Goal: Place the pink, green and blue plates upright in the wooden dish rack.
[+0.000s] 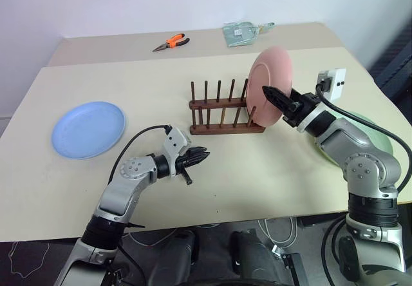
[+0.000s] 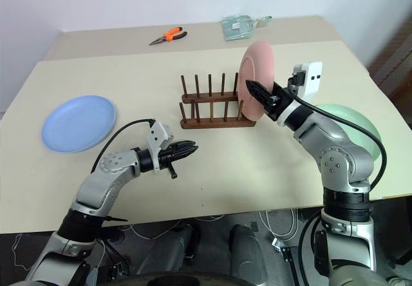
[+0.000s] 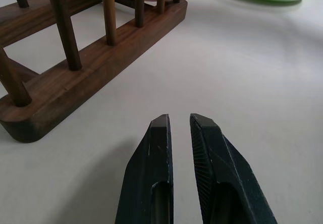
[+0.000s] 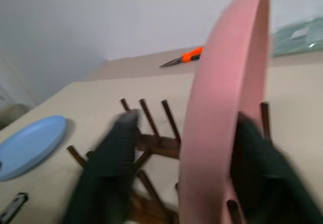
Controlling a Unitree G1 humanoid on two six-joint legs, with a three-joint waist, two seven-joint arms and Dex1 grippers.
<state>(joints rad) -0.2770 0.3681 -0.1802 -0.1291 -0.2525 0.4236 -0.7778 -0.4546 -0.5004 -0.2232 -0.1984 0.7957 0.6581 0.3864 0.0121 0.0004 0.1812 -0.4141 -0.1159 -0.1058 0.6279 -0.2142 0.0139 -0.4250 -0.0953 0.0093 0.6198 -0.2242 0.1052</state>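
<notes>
— Plates first: where do they lie on the table (image 1: 212, 170)?
— Blue plate (image 1: 88, 129) flat at the left; green plate (image 2: 351, 121) flat at the right, partly hidden behind the right arm; pink plate (image 1: 270, 86) upright on edge at the right end of the wooden dish rack (image 1: 222, 113)
— And the right gripper (image 1: 275, 99)?
— Forearm raised, reaching leftward; its fingers are spread either side of the pink plate's rim, one blurred. Whether they touch it, I cannot tell
— The left gripper (image 1: 199, 156)?
— Arm low over the near table, pointing right toward the rack, fingers nearly pressed together on nothing
— Anything small?
— Orange pliers (image 1: 171, 42) and a greenish packet (image 1: 239, 33), far side
</notes>
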